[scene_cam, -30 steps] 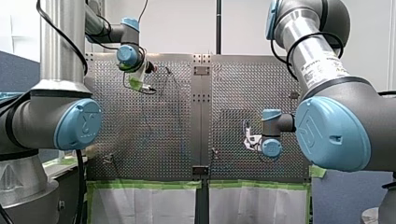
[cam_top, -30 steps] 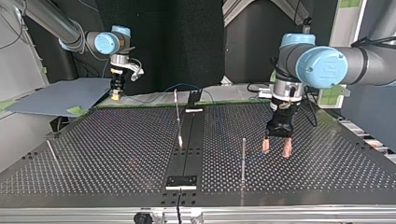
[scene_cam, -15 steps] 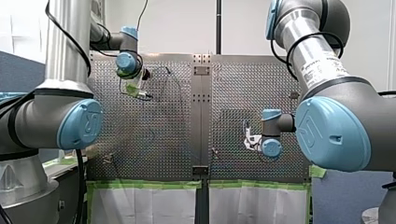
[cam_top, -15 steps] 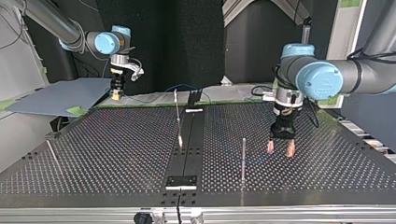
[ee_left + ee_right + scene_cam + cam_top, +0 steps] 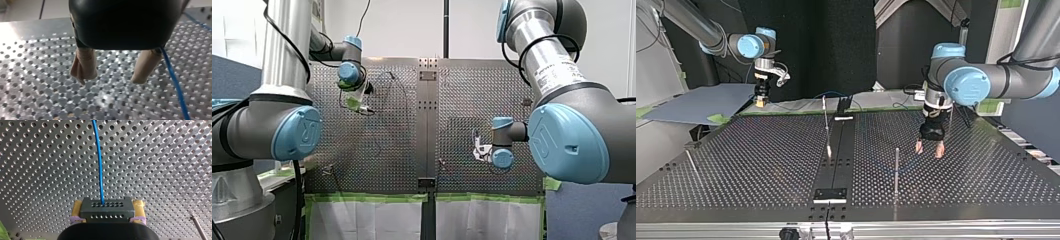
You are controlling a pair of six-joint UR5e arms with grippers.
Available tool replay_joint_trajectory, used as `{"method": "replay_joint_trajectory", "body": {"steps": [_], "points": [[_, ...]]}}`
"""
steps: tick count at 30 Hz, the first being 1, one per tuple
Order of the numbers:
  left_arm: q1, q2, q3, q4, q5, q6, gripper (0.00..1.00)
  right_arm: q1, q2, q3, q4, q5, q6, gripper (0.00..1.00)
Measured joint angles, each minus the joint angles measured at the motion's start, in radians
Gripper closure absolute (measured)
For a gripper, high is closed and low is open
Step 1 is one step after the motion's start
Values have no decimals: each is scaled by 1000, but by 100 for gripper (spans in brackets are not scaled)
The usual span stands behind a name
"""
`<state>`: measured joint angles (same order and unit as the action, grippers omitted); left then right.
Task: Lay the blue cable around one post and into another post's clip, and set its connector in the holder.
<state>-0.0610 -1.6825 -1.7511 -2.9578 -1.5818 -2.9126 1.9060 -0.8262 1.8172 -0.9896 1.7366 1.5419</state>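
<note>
The perforated bench carries a thin upright post near its middle. Beside that post the left hand hovers over the holes. Its beige-padded fingers are spread and hold nothing, and the blue cable passes just beside one of them. At the bench's far edge, the right hand is clamped on the connector, and the cable leads away from it.

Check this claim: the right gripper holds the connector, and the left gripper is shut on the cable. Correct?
No. The left wrist view shows the left gripper open, the cable running beside it; the right gripper does hold the connector.
</note>
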Motion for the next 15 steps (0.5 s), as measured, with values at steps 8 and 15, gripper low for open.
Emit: {"method": "replay_joint_trajectory", "body": {"steps": [8, 15], "points": [[-12, 64, -15, -16, 50, 39, 0, 0, 0, 0, 0, 0, 0, 80], [-27, 92, -15, -21, 61, 51, 0, 0, 0, 0, 1, 0, 0, 80]]}}
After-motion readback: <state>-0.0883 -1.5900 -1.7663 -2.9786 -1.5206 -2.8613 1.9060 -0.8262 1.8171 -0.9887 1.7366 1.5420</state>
